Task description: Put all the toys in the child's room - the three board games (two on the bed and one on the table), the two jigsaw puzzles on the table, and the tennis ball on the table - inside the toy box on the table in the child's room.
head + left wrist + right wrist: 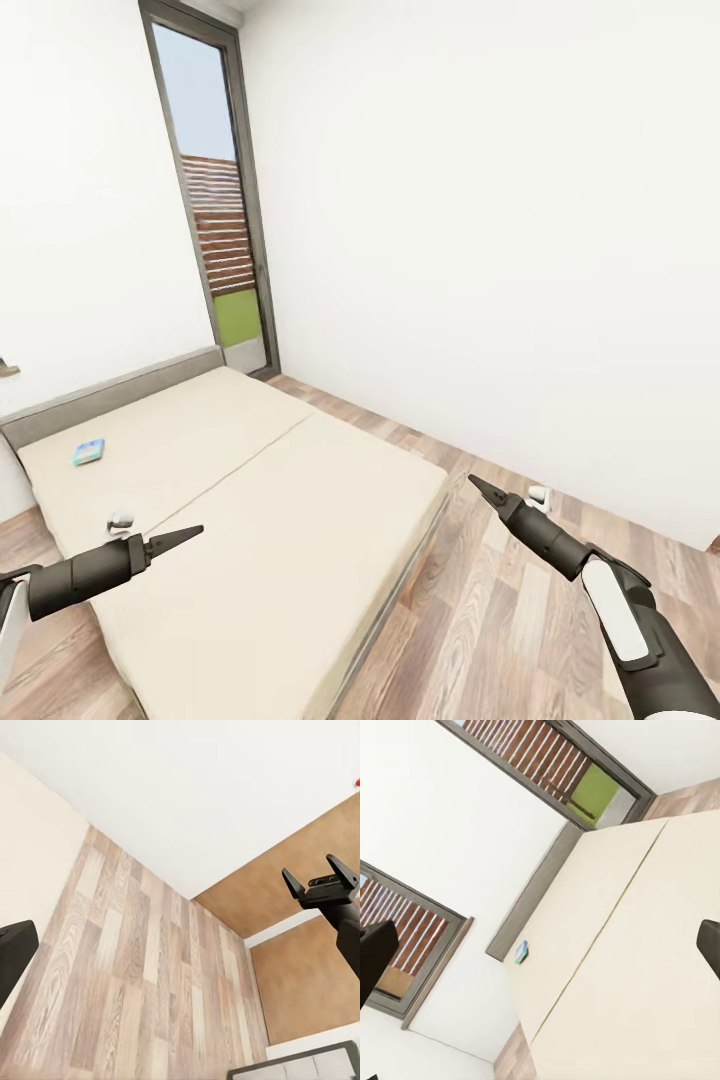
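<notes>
A small blue board game (88, 452) (520, 952) lies flat on the beige bed (300, 500) near the grey headboard (110, 395). My left gripper (190, 533) hovers over the bed's near left part, well short of the game, open and empty. Over the wood floor past the bed's right edge, my right gripper (478, 486) (321, 879) is also open with nothing in it; its two fingers stand apart in the left wrist view. The table, the toy box, the jigsaw puzzles and the tennis ball are out of view.
A tall dark-framed window (225, 200) stands in the corner behind the bed. White walls close the room at the back and right. Wood-plank floor (520, 620) runs along the bed's right side. A second window (405, 945) is on the headboard wall.
</notes>
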Robot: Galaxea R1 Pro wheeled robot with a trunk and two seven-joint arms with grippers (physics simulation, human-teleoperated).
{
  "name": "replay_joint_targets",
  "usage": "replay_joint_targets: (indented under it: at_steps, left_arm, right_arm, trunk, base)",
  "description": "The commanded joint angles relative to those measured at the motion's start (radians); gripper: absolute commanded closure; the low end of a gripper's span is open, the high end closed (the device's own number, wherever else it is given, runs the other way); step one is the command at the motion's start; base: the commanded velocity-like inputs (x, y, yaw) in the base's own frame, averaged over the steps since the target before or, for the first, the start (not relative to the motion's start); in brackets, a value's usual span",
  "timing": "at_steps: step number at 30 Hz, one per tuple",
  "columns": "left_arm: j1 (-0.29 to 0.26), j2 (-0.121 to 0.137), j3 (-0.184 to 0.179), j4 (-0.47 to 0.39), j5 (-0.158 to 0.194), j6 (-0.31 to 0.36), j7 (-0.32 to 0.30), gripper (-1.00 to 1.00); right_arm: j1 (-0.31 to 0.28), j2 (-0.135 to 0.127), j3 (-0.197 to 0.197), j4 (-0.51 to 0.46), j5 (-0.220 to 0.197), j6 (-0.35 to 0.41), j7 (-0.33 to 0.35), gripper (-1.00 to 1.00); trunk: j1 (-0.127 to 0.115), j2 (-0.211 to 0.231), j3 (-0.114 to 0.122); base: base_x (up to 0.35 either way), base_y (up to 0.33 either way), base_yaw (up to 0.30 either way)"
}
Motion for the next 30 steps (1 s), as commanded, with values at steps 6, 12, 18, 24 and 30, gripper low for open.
replay_joint_targets:
  at_steps: [6,12,18,24,30]
  left_arm:
    - [-0.001,0.000,0.000,0.000,0.002,0.009,-0.002,-1.00]
    - [-0.001,0.000,0.000,0.001,0.002,0.010,-0.002,-1.00]
    - [-0.001,0.000,0.000,0.000,0.002,0.010,-0.002,-1.00]
    - [-0.001,0.000,0.000,0.000,0.002,0.010,-0.002,-1.00]
    - [-0.001,0.000,0.000,0.000,0.002,0.010,-0.002,-1.00]
  right_arm:
    - [-0.001,0.000,-0.001,0.000,-0.006,0.008,0.000,-1.00]
    - [-0.001,0.000,0.000,0.000,-0.006,0.008,0.000,-1.00]
    - [-0.001,0.000,0.001,0.000,-0.006,0.008,0.000,-1.00]
    - [-0.001,0.001,0.002,0.001,-0.005,0.008,0.000,-1.00]
    - [-0.001,0.000,0.002,0.001,-0.004,0.007,-0.003,-1.00]
  trunk:
    - [0.001,-0.002,-0.002]
    - [0.001,-0.002,-0.002]
    - [0.001,-0.002,-0.002]
    - [0.001,-0.002,-0.002]
    - [0.001,-0.002,-0.002]
  base:
    - [-0.038,0.144,0.000]
    - [-0.021,0.263,-0.001]
    - [-0.002,0.283,-0.137]
    - [0.000,0.287,-0.252]
    - [0.000,0.286,-0.274]
